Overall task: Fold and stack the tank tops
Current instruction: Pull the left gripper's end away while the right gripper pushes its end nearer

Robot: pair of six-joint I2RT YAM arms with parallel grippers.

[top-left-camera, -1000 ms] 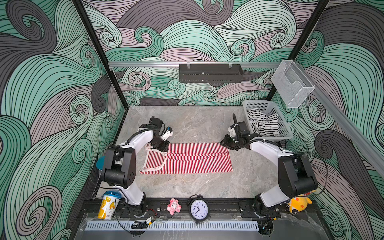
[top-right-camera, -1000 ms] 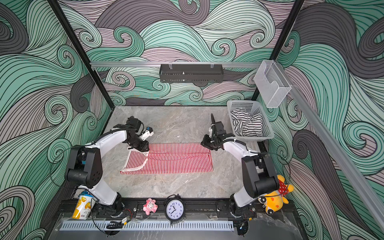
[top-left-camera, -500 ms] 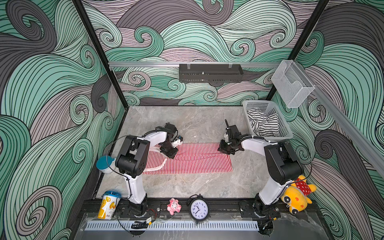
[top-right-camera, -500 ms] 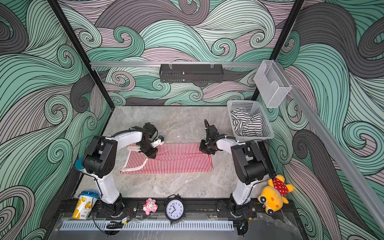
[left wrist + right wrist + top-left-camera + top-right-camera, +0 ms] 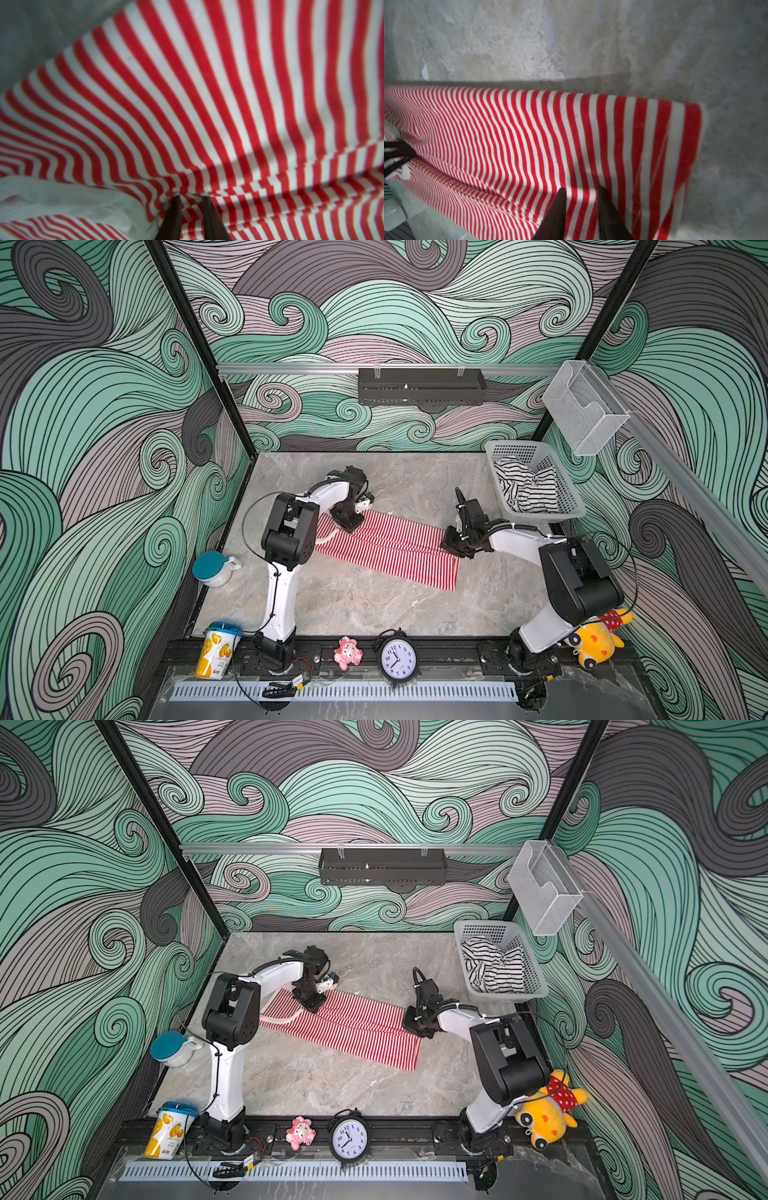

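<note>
So, two grips on the red-and-white tank top (image 5: pixel 390 549)

Nearest me, a clock (image 5: pixel 394 657) stands on the front rail. Beyond it, on the grey counter (image 5: pixel 353 601), the red-and-white tank top lies stretched out slantwise, its white-trimmed armholes at the left end. The left fingers (image 5: pixel 172 218) are nipped together on a pucker of its stripes just beside the white trim. The right fingers (image 5: pixel 556 212) are closed on the cloth near the hem end. A crease runs between the two grips. Farther back on the right, the black-and-white tank top (image 5: pixel 525 489) sits crumpled in the white basket (image 5: pixel 567 493)
</note>
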